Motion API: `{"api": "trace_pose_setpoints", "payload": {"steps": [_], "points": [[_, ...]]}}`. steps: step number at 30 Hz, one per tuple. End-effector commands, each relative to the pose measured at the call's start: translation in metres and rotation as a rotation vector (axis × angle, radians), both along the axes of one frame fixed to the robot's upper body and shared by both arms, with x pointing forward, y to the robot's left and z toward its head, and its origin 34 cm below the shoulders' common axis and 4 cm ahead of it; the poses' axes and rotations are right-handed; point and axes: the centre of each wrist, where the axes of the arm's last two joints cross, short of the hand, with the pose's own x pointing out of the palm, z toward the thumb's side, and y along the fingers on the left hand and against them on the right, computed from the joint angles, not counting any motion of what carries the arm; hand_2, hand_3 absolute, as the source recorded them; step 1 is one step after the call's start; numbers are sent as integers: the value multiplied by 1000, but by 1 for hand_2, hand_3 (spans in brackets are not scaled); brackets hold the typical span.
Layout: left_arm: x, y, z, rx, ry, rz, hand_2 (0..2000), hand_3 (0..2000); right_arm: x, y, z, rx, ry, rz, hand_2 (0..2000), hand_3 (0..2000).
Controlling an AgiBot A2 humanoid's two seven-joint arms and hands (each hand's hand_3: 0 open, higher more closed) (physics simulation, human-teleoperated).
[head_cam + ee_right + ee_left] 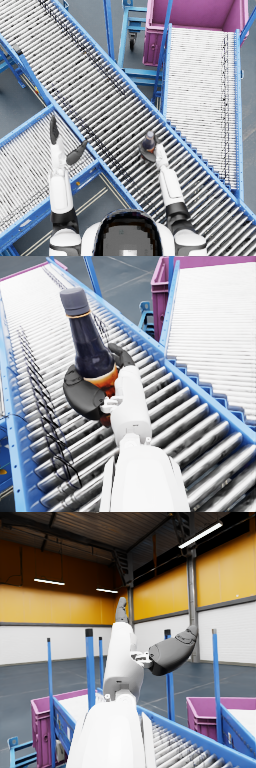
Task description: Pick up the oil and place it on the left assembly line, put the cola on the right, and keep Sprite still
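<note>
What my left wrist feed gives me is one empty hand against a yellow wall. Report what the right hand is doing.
Observer: The right hand grips a dark bottle with a grey cap, around its lower body.
Operator: Give me its position.
Observer: It is over the middle conveyor, nearer that belt's right rail. I cannot tell whether it is lifted off the rollers.
Operator: Place my left hand too.
Observer: The left hand hangs over the left conveyor, next to the middle belt's rail.
</note>
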Motion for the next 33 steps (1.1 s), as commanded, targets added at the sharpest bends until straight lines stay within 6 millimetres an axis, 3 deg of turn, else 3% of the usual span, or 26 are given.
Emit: {"api": "trace_pose_setpoints", "payload": {"steps": [1, 2, 6, 9, 11, 14, 18, 22, 27, 28, 29, 33], "points": [[-1, 2, 6, 0, -26, 7, 0, 0, 10, -2, -23, -20, 108, -11, 2000, 1633], [-2, 3, 7, -2, -28, 11, 0, 0, 11, -3, -26, -19, 120, -16, 2000, 1960], [-4, 3, 9, -3, -39, 12, 0, 0, 8, 2, 10, 5, -21, -53, 2000, 2000], [-4, 1, 10, -1, -43, 5, 0, 0, 8, -16, 114, 119, -387, -162, 2000, 2000], [-4, -2, 11, 3, -47, -6, 0, 0, 9, -29, 148, 150, -514, -182, 2000, 2000], [-6, -1, 14, 2, -62, -2, 0, 0, 5, -42, 169, 163, -602, -197, 2000, 2000], [-7, -2, 11, -1, -52, -4, 0, 0, 9, -85, 196, 166, -696, -316, 2000, 2000], [-7, -3, 13, -1, -62, -5, 0, 0, 30, -120, 195, 164, -645, -433, 2000, 2000], [-7, -3, 15, -1, -70, -6, 0, 0, 56, -148, 194, 196, -575, -513, 2000, 2000], [-7, -3, 15, -1, -70, -6, 0, 0, 63, -155, 197, 203, -561, -523, 639, 1673], [-7, -3, 15, -2, -70, -6, 0, 0, 71, -163, 199, 216, -537, -558, 0, 1347], [-7, -1, 21, 0, -91, 0, 0, 0, 84, -184, 225, 251, -552, -630, 0, 40]]}}
